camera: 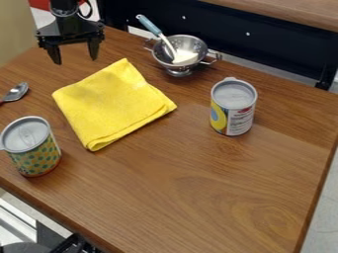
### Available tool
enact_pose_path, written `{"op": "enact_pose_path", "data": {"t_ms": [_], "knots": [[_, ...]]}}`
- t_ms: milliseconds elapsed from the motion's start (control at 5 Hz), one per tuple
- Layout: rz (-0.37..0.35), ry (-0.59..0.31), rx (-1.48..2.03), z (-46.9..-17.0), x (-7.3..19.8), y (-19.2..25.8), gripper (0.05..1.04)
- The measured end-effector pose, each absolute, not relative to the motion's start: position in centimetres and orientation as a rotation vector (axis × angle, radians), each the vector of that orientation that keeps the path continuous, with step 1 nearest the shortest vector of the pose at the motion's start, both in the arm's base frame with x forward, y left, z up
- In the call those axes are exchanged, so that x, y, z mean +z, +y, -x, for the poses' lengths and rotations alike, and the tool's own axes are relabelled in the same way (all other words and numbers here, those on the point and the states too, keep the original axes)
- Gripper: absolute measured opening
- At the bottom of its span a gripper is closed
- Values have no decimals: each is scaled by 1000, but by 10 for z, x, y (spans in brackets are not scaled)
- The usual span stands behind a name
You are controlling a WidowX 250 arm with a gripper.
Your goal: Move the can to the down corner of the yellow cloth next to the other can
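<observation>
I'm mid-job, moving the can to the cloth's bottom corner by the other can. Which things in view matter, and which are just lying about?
Job:
- right-hand can, to move
- yellow cloth
- left-hand can
- gripper

Lying about:
- colander
- blue-handled utensil
- metal spoon

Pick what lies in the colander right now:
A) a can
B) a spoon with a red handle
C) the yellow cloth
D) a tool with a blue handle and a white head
D: the blue-handled utensil leans in the colander, its white head down inside the bowl and its handle sticking out over the rim.
</observation>
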State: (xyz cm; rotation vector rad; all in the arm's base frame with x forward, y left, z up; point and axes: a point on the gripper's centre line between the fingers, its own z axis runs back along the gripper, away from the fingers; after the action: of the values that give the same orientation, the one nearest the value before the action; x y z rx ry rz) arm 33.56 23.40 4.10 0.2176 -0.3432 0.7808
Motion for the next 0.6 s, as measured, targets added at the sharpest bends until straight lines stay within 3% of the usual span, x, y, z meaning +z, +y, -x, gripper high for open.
{"op": "enact_pose_path", "data": {"t_ms": [200, 600], "knots": [[-211, -301, 776, -332, 25, 231, 999], [-176, -361, 552, -366, 24, 172, 999]]}}
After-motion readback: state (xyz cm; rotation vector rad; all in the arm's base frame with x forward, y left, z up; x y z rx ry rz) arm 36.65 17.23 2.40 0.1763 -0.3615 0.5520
